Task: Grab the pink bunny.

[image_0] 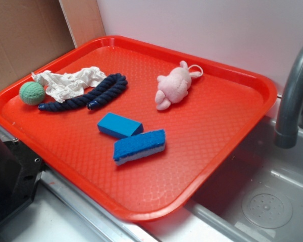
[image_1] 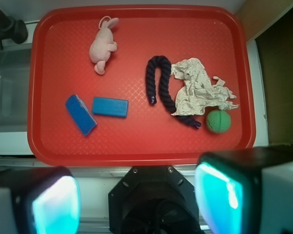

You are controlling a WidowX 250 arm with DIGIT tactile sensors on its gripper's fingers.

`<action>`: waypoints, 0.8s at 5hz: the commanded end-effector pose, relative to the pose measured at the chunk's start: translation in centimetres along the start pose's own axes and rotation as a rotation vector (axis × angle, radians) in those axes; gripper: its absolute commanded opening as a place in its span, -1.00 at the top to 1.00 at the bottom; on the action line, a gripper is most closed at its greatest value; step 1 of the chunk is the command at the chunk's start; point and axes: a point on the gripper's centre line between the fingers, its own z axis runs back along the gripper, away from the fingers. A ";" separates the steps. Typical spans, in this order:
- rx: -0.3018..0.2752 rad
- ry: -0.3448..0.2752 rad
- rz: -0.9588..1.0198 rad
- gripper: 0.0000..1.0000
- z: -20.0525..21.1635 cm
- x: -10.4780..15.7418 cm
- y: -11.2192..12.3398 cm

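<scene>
The pink bunny (image_0: 174, 85) lies on its side in the far right part of the red tray (image_0: 202, 151), ears pointing to the back wall. From the wrist camera, high above, the bunny (image_1: 102, 45) shows at the upper left of the tray (image_1: 136, 139). My gripper (image_1: 136, 200) hangs open well short of the tray's near rim, far from the bunny. Its two cyan-padded fingers (image_1: 53, 204) stand wide apart with nothing between them. The exterior view does not show the gripper.
On the tray lie a blue sponge (image_0: 139, 146), a blue block (image_0: 119, 125), a dark rope (image_0: 91, 96), a white cloth (image_0: 70, 81) and a green ball (image_0: 31, 93). A grey faucet (image_0: 293, 96) and sink (image_0: 262, 201) are on the right; cardboard (image_0: 20, 35) stands behind.
</scene>
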 end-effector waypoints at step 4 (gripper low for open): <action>-0.187 -0.164 0.430 -1.00 -9.8 9.6 -3.2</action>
